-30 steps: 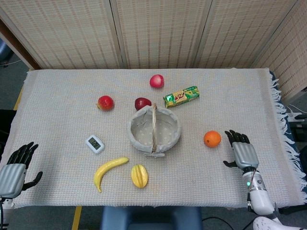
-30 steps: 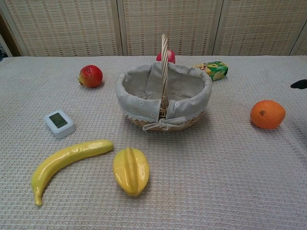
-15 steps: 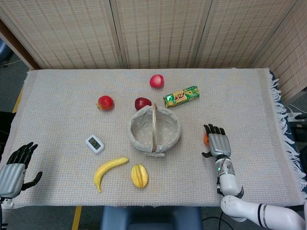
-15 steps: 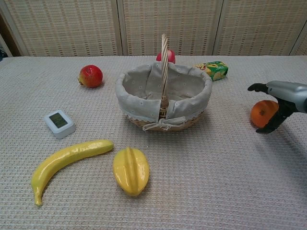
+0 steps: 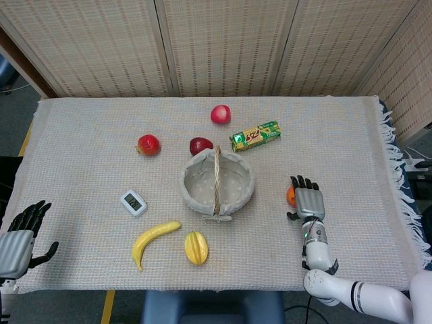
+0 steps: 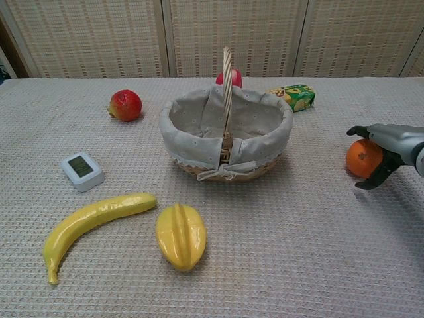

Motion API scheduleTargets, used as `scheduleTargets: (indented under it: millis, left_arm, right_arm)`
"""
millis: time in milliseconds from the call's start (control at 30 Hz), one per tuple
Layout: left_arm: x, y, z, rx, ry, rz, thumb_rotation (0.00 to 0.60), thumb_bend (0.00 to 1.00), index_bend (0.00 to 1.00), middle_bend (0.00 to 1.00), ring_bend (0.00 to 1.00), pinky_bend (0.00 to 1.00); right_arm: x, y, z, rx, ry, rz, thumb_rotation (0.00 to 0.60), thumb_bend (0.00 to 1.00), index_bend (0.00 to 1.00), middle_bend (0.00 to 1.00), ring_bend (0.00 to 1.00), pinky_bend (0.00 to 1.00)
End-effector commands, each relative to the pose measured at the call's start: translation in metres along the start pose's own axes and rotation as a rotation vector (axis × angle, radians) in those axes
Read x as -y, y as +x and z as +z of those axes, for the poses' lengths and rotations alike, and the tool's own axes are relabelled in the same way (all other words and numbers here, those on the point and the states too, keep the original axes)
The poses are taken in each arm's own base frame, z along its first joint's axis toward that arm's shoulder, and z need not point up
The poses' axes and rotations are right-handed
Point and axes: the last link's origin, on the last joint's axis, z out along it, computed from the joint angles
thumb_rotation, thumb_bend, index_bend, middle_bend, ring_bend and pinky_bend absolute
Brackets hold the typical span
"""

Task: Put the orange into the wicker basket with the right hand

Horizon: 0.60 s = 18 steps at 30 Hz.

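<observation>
The orange [image 6: 362, 159] rests on the cloth to the right of the wicker basket [image 6: 260, 161], which has a pale lining and an upright handle. My right hand [image 6: 391, 142] hovers over the orange, with fingers reaching across its top and the thumb down at its front; it does not look clasped. From the head view only a sliver of the orange [image 5: 289, 196] shows at the left edge of the right hand [image 5: 309, 202], with the basket [image 5: 187, 183] further left. My left hand [image 5: 19, 235] sits at the table's near left corner, fingers spread, holding nothing.
Behind the basket are a dark red apple [image 5: 200, 145], a pink apple [image 5: 220, 113] and a green snack pack [image 5: 255, 136]. A red fruit [image 5: 148, 144], a white timer [image 5: 133, 202], a banana [image 5: 153, 241] and a yellow starfruit [image 5: 196, 248] lie left and front.
My right hand has swung left from beside the orange to over it, covering most of it in the head view. The orange and the left hand stayed put.
</observation>
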Motion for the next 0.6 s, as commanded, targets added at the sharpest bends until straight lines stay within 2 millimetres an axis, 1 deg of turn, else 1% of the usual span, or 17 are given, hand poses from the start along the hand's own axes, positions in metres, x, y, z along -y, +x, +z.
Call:
scheduleTargets:
  millis: [33,67,133,167,267,333,400,467,567,600]
  left_arm:
    - [0.0,0.0,0.0,0.003,-0.001,0.0,0.6,0.33,0.0,0.0,0.0,0.11]
    - [0.0,0.0,0.0,0.003,-0.001,0.0,0.6,0.33,0.0,0.0,0.0,0.11]
    - [0.0,0.0,0.0,0.001,-0.004,0.0,0.6,0.33,0.0,0.0,0.0,0.11]
    - [0.0,0.0,0.0,0.001,-0.004,0.001,0.6,0.33,0.0,0.0,0.0,0.11]
    - [0.0,0.0,0.0,0.002,-0.004,0.001,0.6,0.33,0.0,0.0,0.0,0.11]
    - [-0.001,0.0,0.0,0.002,-0.007,0.002,0.6,0.33,0.0,0.0,0.0,0.11]
    - [-0.002,-0.001,0.0,0.0,-0.01,0.005,0.6,0.33,0.0,0.0,0.0,0.11]
    - [-0.002,-0.001,0.0,0.0,-0.009,0.005,0.6,0.33,0.0,0.0,0.0,0.11]
    - [-0.002,-0.001,0.0,0.001,-0.011,0.006,0.6,0.33,0.0,0.0,0.0,0.11]
    - [-0.003,-0.001,0.0,0.001,-0.013,0.008,0.6,0.33,0.0,0.0,0.0,0.11]
  right_arm:
    - [0.003,-0.003,0.004,-0.033,-0.001,0.006,0.598,0.28,0.43,0.21,0.2,0.35]
    - [0.003,-0.002,0.004,-0.044,0.003,0.022,0.6,0.31,0.54,0.31,0.31,0.45]
    - [0.005,0.0,0.002,-0.071,0.017,0.058,0.6,0.34,0.7,0.43,0.45,0.6]
    - [0.006,0.002,0.001,-0.08,0.024,0.065,0.6,0.34,0.74,0.46,0.48,0.64]
    - [0.006,0.003,0.001,-0.088,0.032,0.071,0.6,0.35,0.81,0.52,0.53,0.68]
    - [0.008,0.011,-0.002,-0.124,0.059,0.099,0.6,0.35,0.83,0.54,0.54,0.7]
    - [0.017,0.032,-0.013,-0.171,0.113,0.206,0.6,0.35,0.84,0.54,0.55,0.7]
    - [0.023,0.046,-0.02,-0.202,0.152,0.244,0.6,0.35,0.84,0.54,0.55,0.7]
    - [0.036,0.072,-0.032,-0.264,0.22,0.311,0.6,0.35,0.82,0.54,0.55,0.7]
    - [0.043,0.083,-0.037,-0.288,0.25,0.338,0.6,0.35,0.81,0.54,0.55,0.7]
